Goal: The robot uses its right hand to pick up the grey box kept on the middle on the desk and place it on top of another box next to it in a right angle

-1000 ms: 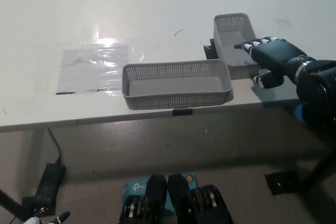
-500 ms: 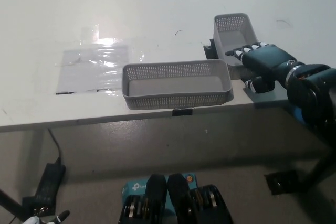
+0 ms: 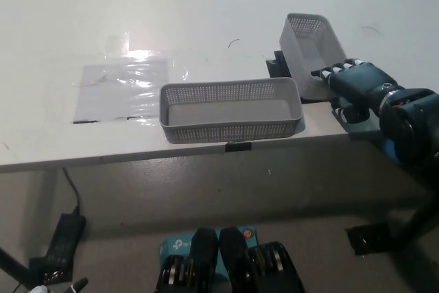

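The black right hand (image 3: 351, 80) has its fingers against the near right wall of the tilted grey box (image 3: 312, 49); the second box (image 3: 230, 109) lies just left of it.

Single head cam, mounted high, pitched steeply down. It frames the white bench (image 3: 206, 5) from its near edge plus floor below. Mid-range, no second view.

The grey box (image 3: 314, 53) is a perforated mesh tray, open at the top and empty. It stands behind the right end of the second box (image 3: 231, 109), tilted, its near end raised off the desk (its far end looks lower). The second box, a longer grey mesh tray, lies flat and level, crosswise, empty too, in front of the first.
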Robot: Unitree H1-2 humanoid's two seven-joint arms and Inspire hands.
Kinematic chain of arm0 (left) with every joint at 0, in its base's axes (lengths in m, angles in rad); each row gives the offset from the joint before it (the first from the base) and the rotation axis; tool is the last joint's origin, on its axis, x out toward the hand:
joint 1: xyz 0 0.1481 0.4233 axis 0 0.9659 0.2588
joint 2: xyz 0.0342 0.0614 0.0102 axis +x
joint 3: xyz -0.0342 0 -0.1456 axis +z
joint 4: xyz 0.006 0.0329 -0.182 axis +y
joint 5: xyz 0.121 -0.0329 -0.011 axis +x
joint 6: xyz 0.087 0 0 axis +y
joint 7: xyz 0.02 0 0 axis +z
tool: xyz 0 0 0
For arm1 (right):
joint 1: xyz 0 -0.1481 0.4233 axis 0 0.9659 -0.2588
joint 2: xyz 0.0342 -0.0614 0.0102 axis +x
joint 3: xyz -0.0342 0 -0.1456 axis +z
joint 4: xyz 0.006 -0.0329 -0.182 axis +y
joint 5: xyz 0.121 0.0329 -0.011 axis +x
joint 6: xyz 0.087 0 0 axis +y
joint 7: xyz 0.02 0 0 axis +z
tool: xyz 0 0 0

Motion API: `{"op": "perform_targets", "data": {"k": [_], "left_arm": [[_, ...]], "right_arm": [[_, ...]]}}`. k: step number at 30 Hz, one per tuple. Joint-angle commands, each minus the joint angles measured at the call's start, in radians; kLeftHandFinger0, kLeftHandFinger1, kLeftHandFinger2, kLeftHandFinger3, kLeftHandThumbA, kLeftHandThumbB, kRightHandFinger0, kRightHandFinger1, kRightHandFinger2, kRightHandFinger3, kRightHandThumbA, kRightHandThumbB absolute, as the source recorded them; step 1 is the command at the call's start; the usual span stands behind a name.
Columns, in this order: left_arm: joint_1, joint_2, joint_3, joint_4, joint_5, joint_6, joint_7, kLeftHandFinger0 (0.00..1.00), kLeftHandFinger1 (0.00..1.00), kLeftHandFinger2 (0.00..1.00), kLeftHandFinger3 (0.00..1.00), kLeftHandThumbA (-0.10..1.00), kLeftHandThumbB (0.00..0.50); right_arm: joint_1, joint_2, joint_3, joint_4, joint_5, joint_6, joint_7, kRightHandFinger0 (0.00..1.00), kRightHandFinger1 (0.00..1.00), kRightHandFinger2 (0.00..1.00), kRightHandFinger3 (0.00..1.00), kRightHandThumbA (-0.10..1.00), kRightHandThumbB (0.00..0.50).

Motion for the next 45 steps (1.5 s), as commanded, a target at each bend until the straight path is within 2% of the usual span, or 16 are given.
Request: {"op": "perform_targets", "data": {"k": [1,6,8,9,11,12,13,16,20,24,26,28,31,35,41,45], "left_arm": [[0.015,0.009,0.022,-0.035,-0.002,0.003,-0.003,0.04,0.03,0.04,0.05,0.97,0.315],[0.008,0.014,0.025,-0.040,0.006,0.003,-0.002,0.08,0.01,0.01,0.06,0.96,0.283],[0.001,0.019,0.022,-0.037,0.009,0.004,-0.007,0.10,0.03,0.03,0.08,0.98,0.304],[-0.004,0.023,0.022,-0.035,0.010,0.004,-0.010,0.10,0.03,0.03,0.09,0.98,0.314],[-0.005,0.022,0.026,-0.037,0.002,0.004,-0.014,0.04,0.02,0.02,0.08,1.00,0.363],[-0.007,0.026,0.024,-0.038,0.004,0.009,-0.018,0.04,0.01,0.02,0.07,1.00,0.377],[-0.007,0.031,0.021,-0.041,0.010,0.004,-0.018,0.02,0.01,0.02,0.05,1.00,0.327],[-0.014,0.036,0.018,-0.036,0.016,0.004,-0.023,0.01,0.02,0.04,0.07,1.00,0.338],[-0.009,0.039,0.022,-0.044,0.018,0.001,-0.021,0.02,0.01,0.02,0.07,1.00,0.326],[-0.010,0.036,0.030,-0.041,0.011,-0.007,-0.019,0.02,0.01,0.03,0.06,1.00,0.318],[-0.008,0.033,0.034,-0.043,0.008,-0.008,-0.015,0.00,0.00,0.01,0.04,0.99,0.329],[-0.009,0.038,0.028,-0.045,0.012,-0.018,-0.020,0.00,0.00,0.00,0.04,0.99,0.301],[-0.007,0.039,0.026,-0.047,0.014,-0.014,-0.021,0.00,0.00,0.01,0.05,1.00,0.317],[-0.006,0.031,0.028,-0.036,0.012,-0.015,-0.014,0.02,0.00,0.01,0.07,1.00,0.295],[0.002,0.024,0.029,-0.053,0.009,0.021,-0.018,0.05,0.03,0.05,0.12,0.95,0.253],[0.002,0.027,0.021,-0.044,0.027,-0.002,-0.009,0.12,0.01,0.01,0.11,0.99,0.294]], "right_arm": [[-0.039,0.015,0.008,-0.008,-0.034,-0.002,-0.032,1.00,1.00,1.00,1.00,0.30,0.475],[-0.030,0.053,0.000,-0.043,-0.037,0.027,-0.031,1.00,1.00,1.00,1.00,0.30,0.434],[-0.031,0.060,0.001,-0.049,-0.046,0.025,-0.040,0.64,0.91,0.98,1.00,0.27,0.409],[-0.034,0.066,0.008,-0.049,-0.054,0.007,-0.053,0.17,0.38,0.51,1.00,0.22,0.409],[-0.041,0.064,0.037,-0.044,-0.087,-0.026,-0.067,0.00,0.01,0.19,1.00,0.15,0.363],[-0.045,0.064,0.050,-0.038,-0.101,-0.030,-0.067,0.00,0.00,0.20,0.98,0.09,0.326],[-0.059,0.067,0.080,-0.027,-0.136,-0.017,-0.040,0.11,0.10,0.29,0.84,-0.09,0.194],[-0.089,0.063,0.138,0.010,-0.199,-0.011,-0.034,0.00,0.02,0.20,0.57,-0.10,0.004],[-0.087,0.063,0.161,0.048,-0.228,0.004,-0.125,0.00,0.05,0.23,0.44,-0.10,0.000],[-0.064,0.066,0.126,0.105,-0.195,-0.042,-0.319,0.00,0.00,0.20,0.01,-0.10,0.056],[-0.053,0.063,0.111,0.135,-0.182,-0.070,-0.416,0.00,0.01,0.33,0.02,-0.10,0.094],[-0.040,0.062,0.083,0.167,-0.151,-0.098,-0.492,0.00,0.10,0.48,0.24,-0.10,0.095],[-0.026,0.065,0.048,0.193,-0.116,-0.144,-0.574,0.00,0.14,0.51,0.45,-0.10,0.231],[0.005,0.069,-0.022,0.180,-0.052,-0.200,-0.649,0.00,0.16,0.49,0.46,-0.10,0.250],[0.072,0.073,-0.094,0.130,-0.008,-0.234,-0.682,0.00,0.00,0.21,0.09,-0.10,0.228],[0.099,0.062,-0.136,0.145,0.010,-0.309,-0.750,0.00,0.00,0.13,0.00,-0.10,0.246]]}}
